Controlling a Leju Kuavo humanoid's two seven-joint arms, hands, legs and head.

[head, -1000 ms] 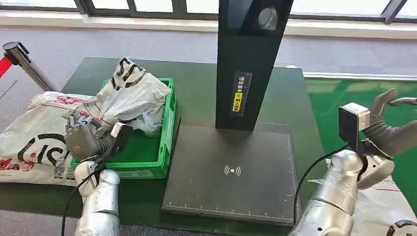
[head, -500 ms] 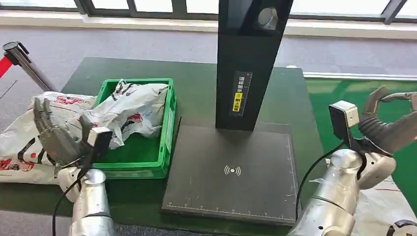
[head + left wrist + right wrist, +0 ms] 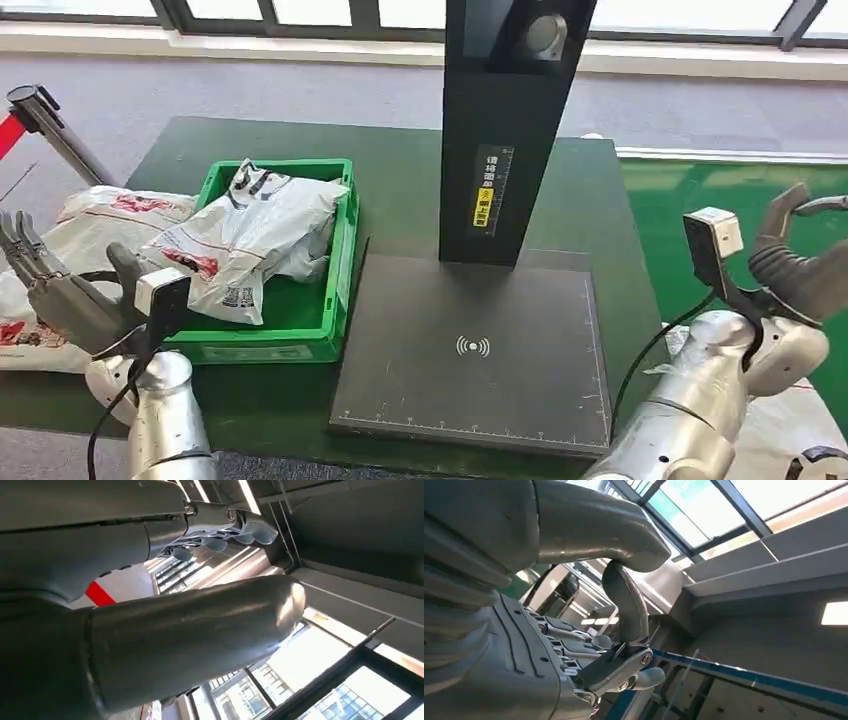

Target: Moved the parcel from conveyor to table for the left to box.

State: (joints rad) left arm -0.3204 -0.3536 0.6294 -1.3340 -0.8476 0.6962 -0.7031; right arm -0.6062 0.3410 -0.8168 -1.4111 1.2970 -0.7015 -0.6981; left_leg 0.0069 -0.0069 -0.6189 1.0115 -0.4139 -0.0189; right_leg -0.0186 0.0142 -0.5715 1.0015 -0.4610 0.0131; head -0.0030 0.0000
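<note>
- The right robot hand [image 3: 800, 262] runs off the picture's right edge beside the desk [image 3: 400, 190].
- The parcel [image 3: 245, 240] hides part of the green crate [image 3: 335, 290].
- The parcel's label print is too small to read.

The left hand [image 3: 62, 295] is raised at the near left, palm turned up, its fingers [image 3: 22, 248] straight and spread, holding nothing. Its silver forearm rises from the near edge. The right hand [image 3: 800, 262] is lifted at the far right, fingers loosely curved and apart, empty, above a bent silver forearm.
</note>
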